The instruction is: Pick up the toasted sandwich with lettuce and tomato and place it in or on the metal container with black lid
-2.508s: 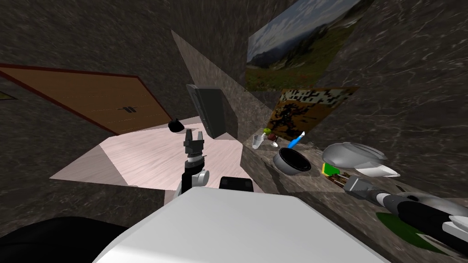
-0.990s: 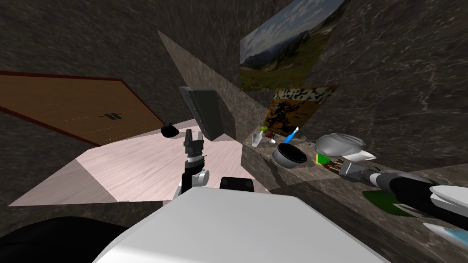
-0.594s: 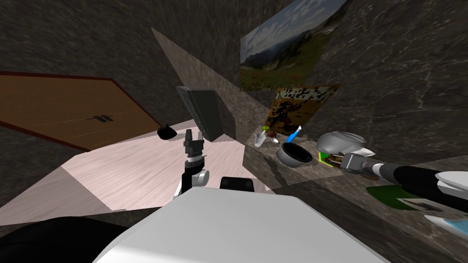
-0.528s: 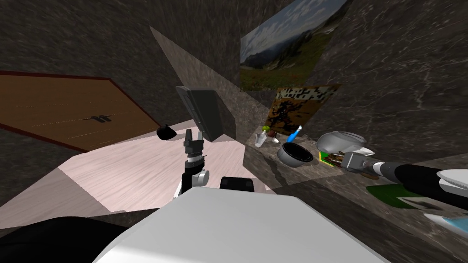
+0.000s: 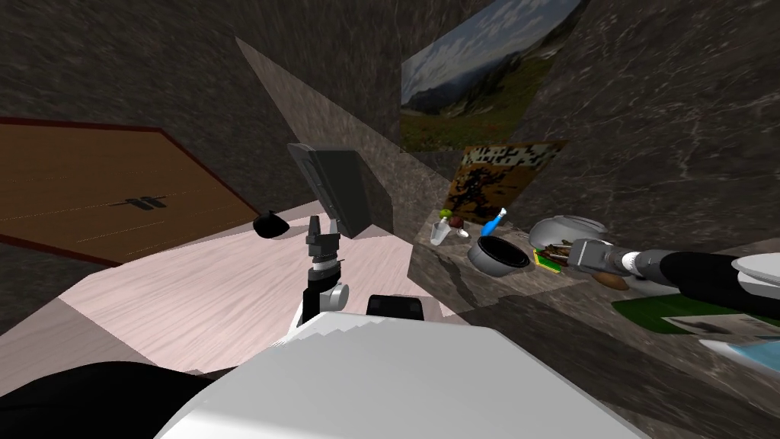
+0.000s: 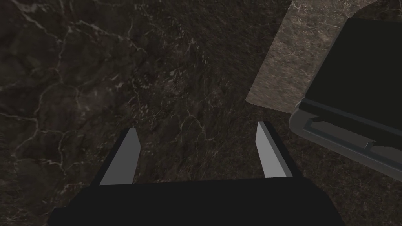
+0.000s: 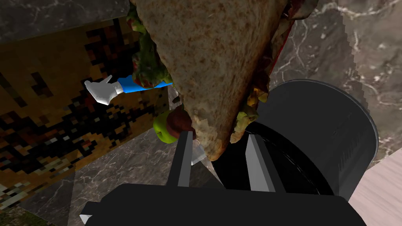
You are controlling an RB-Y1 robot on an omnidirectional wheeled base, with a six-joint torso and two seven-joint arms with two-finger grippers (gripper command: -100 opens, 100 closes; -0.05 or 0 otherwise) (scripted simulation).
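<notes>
The toasted sandwich (image 7: 214,62), a brown bread triangle with lettuce and red filling at its edges, hangs point-down between the fingers of my right gripper (image 7: 218,155), which is shut on it. Just beside it stands the round metal container (image 7: 318,129) with a black inside. In the head view the right gripper (image 5: 564,257) holds the sandwich (image 5: 550,257) over the counter, close to the right of the container (image 5: 499,256). My left gripper (image 5: 321,227) stands open in front of my chest over the pale floor; its fingers (image 6: 271,151) hold nothing.
On the marble counter (image 5: 472,288) beyond the container lie a blue-handled utensil (image 7: 129,85), a green fruit (image 7: 164,131) and a small glass (image 5: 440,231). A grey domed object (image 5: 567,228) sits behind my right hand. A dark panel (image 5: 339,187) leans by the counter's end.
My right arm has carried the sandwich up and leftward, closer to the container. My view has swung, shifting the door and floor left. The left arm has kept still.
</notes>
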